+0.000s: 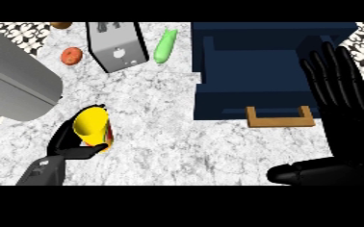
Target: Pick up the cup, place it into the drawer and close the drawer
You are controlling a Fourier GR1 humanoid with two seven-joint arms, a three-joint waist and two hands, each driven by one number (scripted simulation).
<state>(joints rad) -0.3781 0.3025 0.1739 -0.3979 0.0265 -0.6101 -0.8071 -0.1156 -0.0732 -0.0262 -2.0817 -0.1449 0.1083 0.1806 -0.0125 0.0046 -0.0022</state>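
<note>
At lower left the left hand (68,149) curled round the yellow plastic cup (92,125); best carried upright toward the open navy drawer (263,62); right hand (331,91) rested open.

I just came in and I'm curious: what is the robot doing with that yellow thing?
The robot's left hand is curled round a yellow cup, holding it over the marble counter. The blue drawer is open, with nothing showing inside. The right hand rests open beside it. The cup is not in yet.
</note>
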